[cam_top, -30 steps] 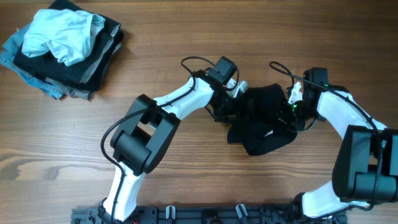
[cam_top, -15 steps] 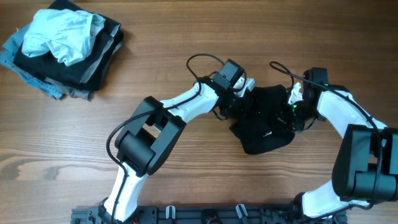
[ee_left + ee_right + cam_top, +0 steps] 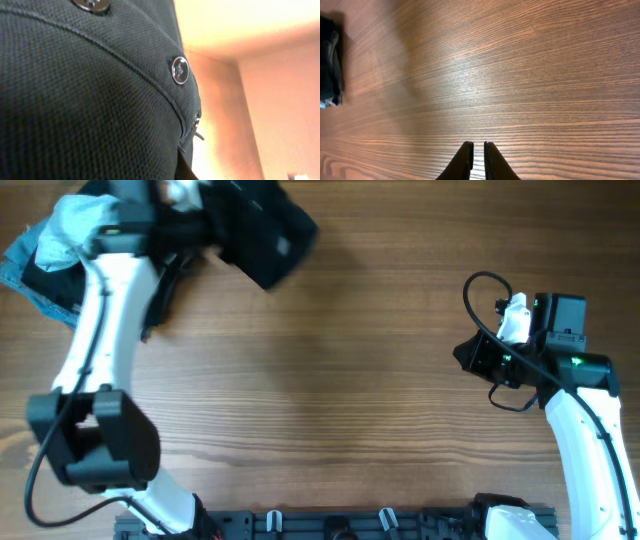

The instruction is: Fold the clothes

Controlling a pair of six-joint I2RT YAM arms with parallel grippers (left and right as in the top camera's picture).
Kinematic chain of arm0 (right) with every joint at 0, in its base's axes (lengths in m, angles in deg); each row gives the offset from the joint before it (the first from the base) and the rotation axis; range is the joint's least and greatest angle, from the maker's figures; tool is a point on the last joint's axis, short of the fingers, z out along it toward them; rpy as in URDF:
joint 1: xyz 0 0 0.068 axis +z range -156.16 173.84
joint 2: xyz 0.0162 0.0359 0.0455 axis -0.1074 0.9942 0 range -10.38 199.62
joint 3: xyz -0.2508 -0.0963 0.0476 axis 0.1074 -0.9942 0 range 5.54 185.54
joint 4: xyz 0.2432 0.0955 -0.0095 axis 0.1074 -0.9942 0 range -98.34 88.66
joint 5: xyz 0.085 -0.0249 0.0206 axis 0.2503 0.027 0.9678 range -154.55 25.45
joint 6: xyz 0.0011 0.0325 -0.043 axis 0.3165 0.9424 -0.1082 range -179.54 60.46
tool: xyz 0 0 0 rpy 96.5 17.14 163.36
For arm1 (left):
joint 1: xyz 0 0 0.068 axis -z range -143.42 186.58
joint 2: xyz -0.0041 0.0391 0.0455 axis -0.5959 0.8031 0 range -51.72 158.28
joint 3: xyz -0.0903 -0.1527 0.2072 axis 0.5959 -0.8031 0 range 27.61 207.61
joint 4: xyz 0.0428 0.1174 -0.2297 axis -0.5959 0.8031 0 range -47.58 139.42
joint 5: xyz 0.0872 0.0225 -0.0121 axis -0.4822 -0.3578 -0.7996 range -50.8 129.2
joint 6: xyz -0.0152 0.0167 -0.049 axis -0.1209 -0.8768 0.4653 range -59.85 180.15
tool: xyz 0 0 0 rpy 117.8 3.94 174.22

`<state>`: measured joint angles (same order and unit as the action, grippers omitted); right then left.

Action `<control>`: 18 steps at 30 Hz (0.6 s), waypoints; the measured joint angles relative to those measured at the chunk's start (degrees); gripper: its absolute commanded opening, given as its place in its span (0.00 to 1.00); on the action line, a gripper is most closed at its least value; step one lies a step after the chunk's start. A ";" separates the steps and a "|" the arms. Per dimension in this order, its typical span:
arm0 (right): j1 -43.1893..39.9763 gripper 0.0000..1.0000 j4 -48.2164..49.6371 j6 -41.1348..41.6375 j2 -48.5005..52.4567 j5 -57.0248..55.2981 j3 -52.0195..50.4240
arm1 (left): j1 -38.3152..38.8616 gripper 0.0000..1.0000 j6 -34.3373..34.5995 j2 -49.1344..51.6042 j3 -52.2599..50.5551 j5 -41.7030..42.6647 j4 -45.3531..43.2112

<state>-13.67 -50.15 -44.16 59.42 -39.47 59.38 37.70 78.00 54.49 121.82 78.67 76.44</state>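
Two arms, overhead: black shirt (image 3: 262, 235) at far left corner, beside the clothes pile (image 3: 60, 270), against my left gripper (image 3: 196, 225). Left wrist: shirt fills left half or so of view; I cannot tell my grip. Right wrist: right gripper (image 3: 478, 159) nearly closed, empty.

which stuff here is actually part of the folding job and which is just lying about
Job: black buttoned shirt; pile of clothes with a pale blue top on it.
Not the job: wooden table; dark rail at its near edge.

wooden table (image 3: 340, 370), brown lengthwise grain
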 measured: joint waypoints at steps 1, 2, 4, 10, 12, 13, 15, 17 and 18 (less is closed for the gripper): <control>0.00 0.12 0.09 0.20 0.00 -0.02 -0.02 | -6.01 0.04 -0.24 -1.11 1.01 0.28 -4.85; 0.00 0.12 0.00 0.31 0.00 -0.02 0.00 | -8.28 0.04 -0.35 -1.11 1.07 0.31 -6.43; 0.00 0.12 0.00 0.50 0.00 0.00 -0.02 | -14.19 0.04 -0.44 -0.96 1.05 -0.02 -8.37; 0.00 0.11 0.02 1.79 0.00 0.00 -0.02 | -28.89 0.68 -1.09 1.11 1.07 -7.78 -8.44; 0.00 0.11 0.04 1.99 0.00 0.00 -0.02 | -30.77 1.00 -1.40 3.87 1.09 -8.66 -8.04; 0.00 0.11 0.02 2.21 0.00 0.00 -0.02 | -31.12 1.00 -1.51 5.51 1.16 -8.98 -7.08; 0.00 0.11 0.02 2.47 0.00 0.00 -0.02 | -31.21 1.00 -1.51 8.39 1.22 -9.27 -3.61; 0.00 0.07 -0.09 2.80 0.00 0.00 -0.02 | -31.21 1.00 -1.51 10.78 1.16 -9.51 0.28; 0.00 0.06 -0.24 2.82 0.00 0.00 -0.02 | -31.32 1.00 -1.53 10.93 1.16 -9.53 0.90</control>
<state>-13.67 -50.39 -41.34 59.42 -39.47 59.36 6.38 76.47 65.42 122.98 69.14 77.34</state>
